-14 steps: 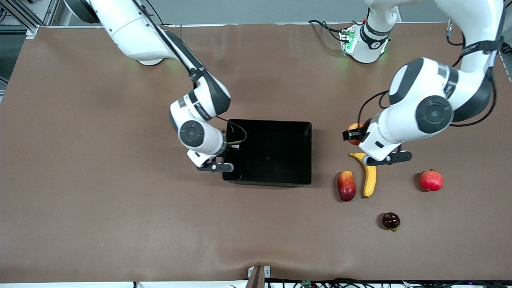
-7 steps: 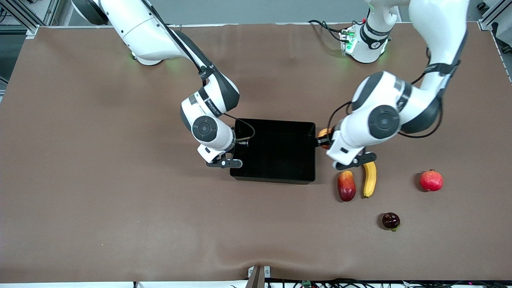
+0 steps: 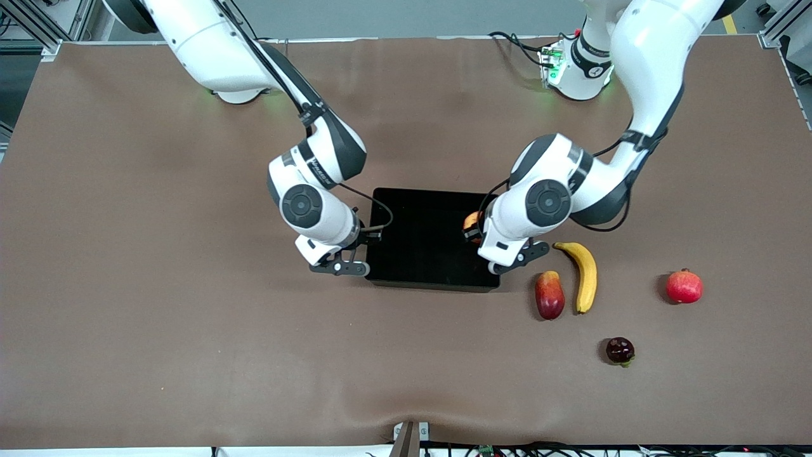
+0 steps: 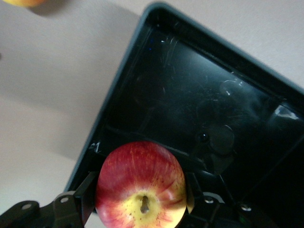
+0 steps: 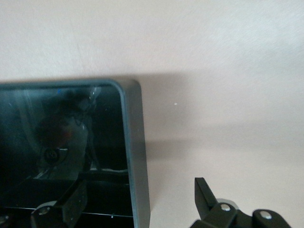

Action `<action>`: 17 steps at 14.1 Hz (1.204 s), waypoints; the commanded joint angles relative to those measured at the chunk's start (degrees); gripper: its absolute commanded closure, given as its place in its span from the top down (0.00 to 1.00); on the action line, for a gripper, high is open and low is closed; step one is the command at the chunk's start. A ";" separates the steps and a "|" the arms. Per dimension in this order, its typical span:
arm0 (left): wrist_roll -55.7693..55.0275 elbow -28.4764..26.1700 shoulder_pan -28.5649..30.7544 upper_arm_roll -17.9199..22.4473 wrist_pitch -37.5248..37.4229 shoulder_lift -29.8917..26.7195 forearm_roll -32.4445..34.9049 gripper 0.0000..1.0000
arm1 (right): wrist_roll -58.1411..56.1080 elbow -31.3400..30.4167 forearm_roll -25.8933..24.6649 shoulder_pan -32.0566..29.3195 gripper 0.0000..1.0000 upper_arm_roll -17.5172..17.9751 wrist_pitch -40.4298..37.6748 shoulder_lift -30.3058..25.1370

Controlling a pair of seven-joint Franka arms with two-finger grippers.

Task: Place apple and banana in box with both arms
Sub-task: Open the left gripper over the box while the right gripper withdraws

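Note:
My left gripper [image 3: 473,227] is shut on the red and yellow apple [image 3: 470,221] and holds it over the black box [image 3: 425,244], just inside the wall at the left arm's end. In the left wrist view the apple [image 4: 141,186] sits between the fingers, stem dimple toward the camera, with the box [image 4: 199,109] under it. My right gripper [image 3: 366,237] is open at the box's other end. In the right wrist view it [image 5: 138,189] straddles the box wall [image 5: 135,152], one finger inside and one outside. The banana [image 3: 585,277] lies on the table beside the box, toward the left arm's end.
A red-yellow mango-like fruit [image 3: 549,294] lies next to the banana. A red pomegranate [image 3: 684,286] sits farther toward the left arm's end. A small dark fruit [image 3: 620,350] lies nearer the front camera.
My left gripper carried the apple from beside the banana to over the box. The box slid a little toward the left arm's end. My right gripper stayed at its wall.

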 commanded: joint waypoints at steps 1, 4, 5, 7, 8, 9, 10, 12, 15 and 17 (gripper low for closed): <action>-2.75 -1.41 -1.26 0.18 3.37 2.20 3.15 0.00 | 0.51 -0.80 -0.86 -1.67 1.00 0.58 -0.61 -1.86; -7.49 -1.32 -2.32 0.18 5.49 4.93 7.18 0.00 | -3.95 -0.80 -0.95 -3.16 1.00 0.40 -0.52 -2.21; -8.03 -1.32 -2.75 0.18 5.84 5.72 7.98 0.00 | -5.27 -0.89 -0.95 -4.04 1.00 0.49 -0.52 -2.21; -8.56 -1.41 -3.46 0.18 7.51 6.95 8.43 0.00 | -8.96 -1.07 -1.03 -5.62 1.00 0.40 -0.52 -2.91; -8.56 -1.41 -3.90 0.35 7.95 7.31 8.52 0.00 | -11.50 -1.41 -1.03 -7.11 1.00 0.40 -0.69 -3.61; -8.56 -1.33 -3.81 0.35 8.30 7.84 8.52 0.00 | -13.44 -2.90 -1.03 -8.51 1.00 0.40 -0.69 -5.18; -8.65 -1.32 -3.81 0.35 8.65 8.10 8.52 0.07 | -14.85 -4.83 -1.03 -9.48 1.00 0.40 -0.61 -7.03; -8.47 -1.33 -3.64 0.35 8.48 8.02 8.52 1.00 | -15.39 -7.30 -1.03 -11.68 1.00 0.40 -0.69 -9.67; -8.38 -0.62 -2.59 0.62 5.34 4.70 8.60 1.00 | -17.67 -8.27 -1.03 -14.67 1.00 0.40 -3.14 -14.06; -7.77 2.08 -2.32 0.96 -5.18 -1.18 8.52 1.00 | -19.69 -8.27 -1.03 -16.60 1.00 0.32 -5.95 -17.05</action>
